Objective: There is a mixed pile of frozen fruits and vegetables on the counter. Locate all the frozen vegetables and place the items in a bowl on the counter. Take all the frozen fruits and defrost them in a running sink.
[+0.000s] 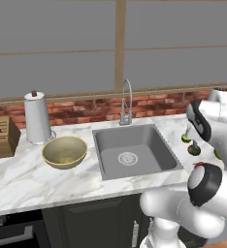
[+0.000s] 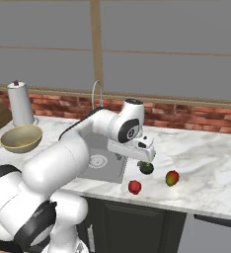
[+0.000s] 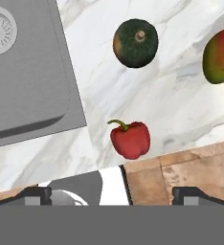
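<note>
The pile lies on the white marble counter [image 2: 206, 158] right of the sink [image 1: 135, 150]. In the hand view a dark green vegetable [image 3: 135, 43] sits at the top, a red vegetable [image 3: 130, 139] lies nearer the counter's front edge, and a red-yellow-green fruit [image 3: 219, 57] is at the right. A lime-green ball [image 1: 186, 138] shows beside the hand. My gripper [image 2: 145, 161] hangs open high above the counter, with nothing between its fingers. The tan bowl [image 1: 64, 151] stands left of the sink.
An arched steel faucet [image 1: 126, 101] rises behind the basin. A paper towel roll [image 1: 38, 117] and a wooden knife block [image 1: 1, 136] stand at the far left, by the brick backsplash. The red vegetable [image 2: 134, 187] lies close to the counter's front edge.
</note>
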